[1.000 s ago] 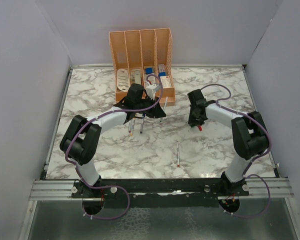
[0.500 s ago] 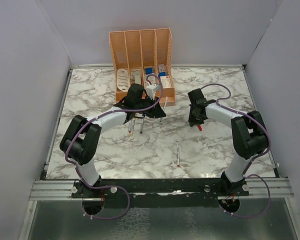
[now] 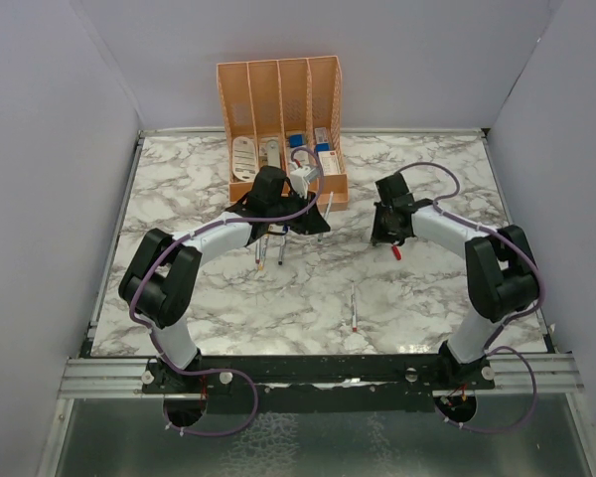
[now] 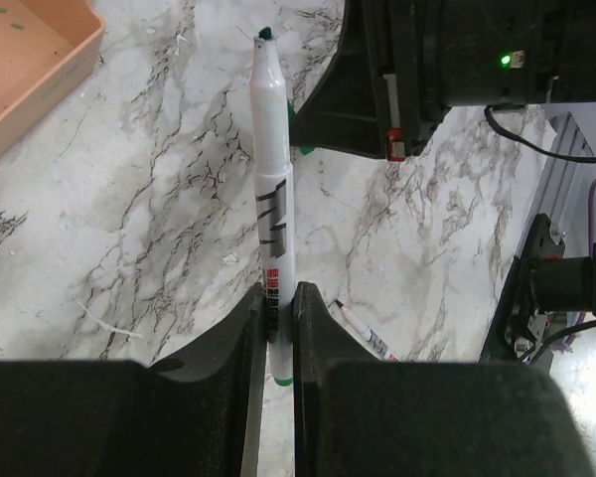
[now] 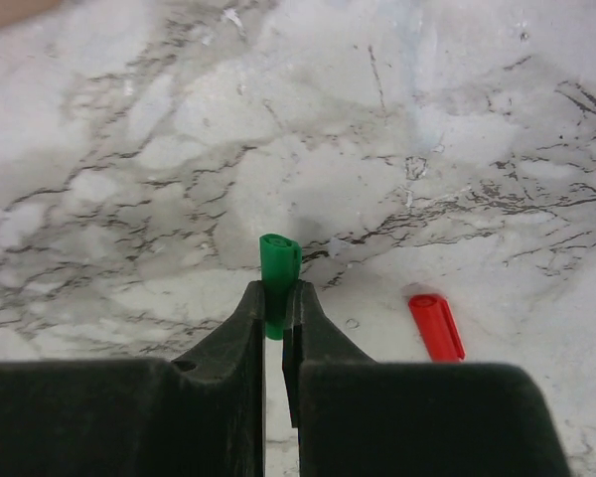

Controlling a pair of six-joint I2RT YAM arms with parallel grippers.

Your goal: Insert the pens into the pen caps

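Right wrist view: right gripper (image 5: 274,303) pinches the green cap (image 5: 278,263) over the marble table (image 5: 129,149); a red cap (image 5: 436,326) lies nearby. Left gripper (image 4: 275,303) is clamped on the green-tipped pen (image 4: 273,199), tip outward (toward the right arm). Step: both parts held, mating pending. Next, probably: line up cap mouth and tip on one axis, then push.
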